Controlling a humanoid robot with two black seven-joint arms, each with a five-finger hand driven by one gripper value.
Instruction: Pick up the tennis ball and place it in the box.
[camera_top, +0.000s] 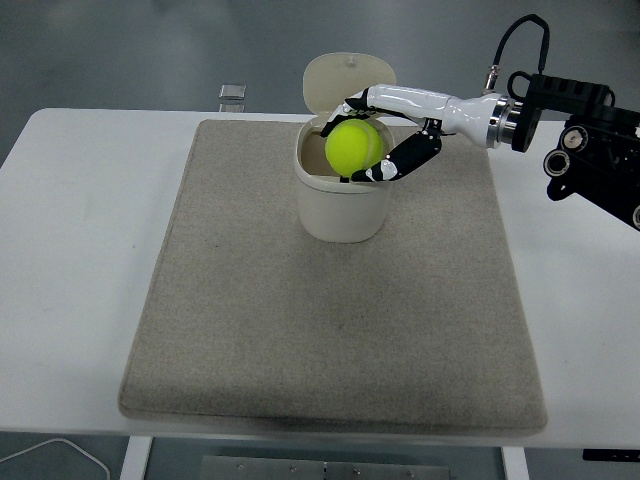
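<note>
A yellow-green tennis ball (354, 146) sits in the fingers of my right hand (375, 135), which is shut on it. The hand holds the ball right over the mouth of the box (341, 205), a cream round tub with its lid (340, 82) hinged open at the back. The ball's lower part dips to about the rim. The box stands at the far middle of a beige mat (330, 300). My left arm is out of view.
The white table (70, 220) carries the mat. A small clear object (232, 93) lies beyond the mat's far left corner. My right arm's black forearm (590, 140) reaches in from the right edge. A white cable (60, 450) shows at bottom left.
</note>
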